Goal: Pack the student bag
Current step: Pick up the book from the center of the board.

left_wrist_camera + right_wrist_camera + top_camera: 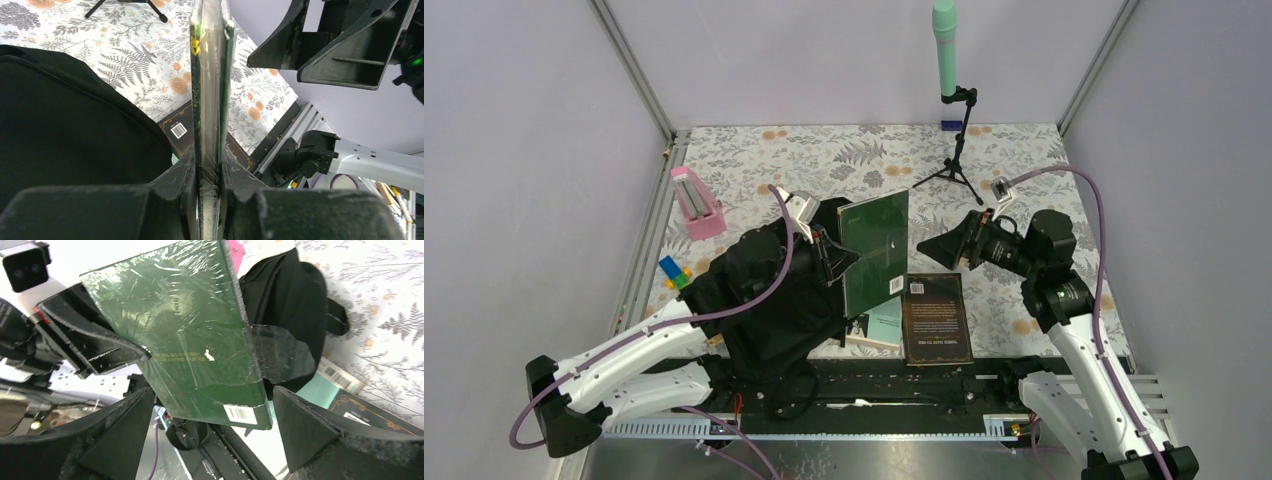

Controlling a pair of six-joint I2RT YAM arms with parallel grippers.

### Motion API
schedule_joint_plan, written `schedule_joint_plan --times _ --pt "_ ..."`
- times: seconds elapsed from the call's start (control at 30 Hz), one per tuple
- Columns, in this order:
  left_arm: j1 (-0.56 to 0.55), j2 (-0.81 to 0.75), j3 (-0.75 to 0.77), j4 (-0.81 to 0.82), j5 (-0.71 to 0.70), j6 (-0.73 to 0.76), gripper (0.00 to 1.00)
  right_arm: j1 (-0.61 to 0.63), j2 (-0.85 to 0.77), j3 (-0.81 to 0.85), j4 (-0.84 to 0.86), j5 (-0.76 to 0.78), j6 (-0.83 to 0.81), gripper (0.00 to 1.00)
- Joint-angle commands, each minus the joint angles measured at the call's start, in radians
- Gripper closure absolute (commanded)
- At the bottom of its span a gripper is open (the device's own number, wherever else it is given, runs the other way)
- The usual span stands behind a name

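Green, shrink-wrapped and slick: the book (pixel 876 250) stands on edge in the air at the middle of the top view. My left pincer (pixel 829 262) is clamped on its left edge only, both fingers pressed flat to the covers. That is my worry. Gripped so near one edge, over glossy film, the book could swivel or slide out if I swing it fast.

My right pincer (pixel 939 247) hangs just right of it, jaws wide apart and holding nothing. If it moves in carelessly, a finger could knock the free edge and lever the book loose.

The student bag (pixel 764 300) lies slumped left of centre on the counter (pixel 824 160), just beside and below the book. I cannot tell whether its mouth is open, and pushing into shut fabric would jam the book. A fall would likely land it on the dark book (pixel 936 318) and the teal book (pixel 882 325) in the lower middle.
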Motion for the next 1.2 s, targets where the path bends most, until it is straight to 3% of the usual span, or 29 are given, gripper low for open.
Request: schedule_joint_plan --times 0.0,0.6,0.87,1.17 --pt "0.012 -0.046 0.024 0.097 0.053 -0.063 1.00 0.021 0.007 -0.009 0.149 -0.103 0.049 0.07" --pt "0.028 -0.071 0.034 0.127 0.155 -0.107 1.00 0.120 0.138 -0.017 0.144 0.002 -0.009 0.29" --pt "0.032 -0.078 0.036 0.152 0.208 -0.108 1.00 0.155 0.171 -0.017 0.244 -0.126 0.024 0.38" --pt "0.048 -0.101 0.024 0.203 0.266 -0.114 1.00 0.157 0.163 -0.052 0.475 -0.309 0.186 0.48"
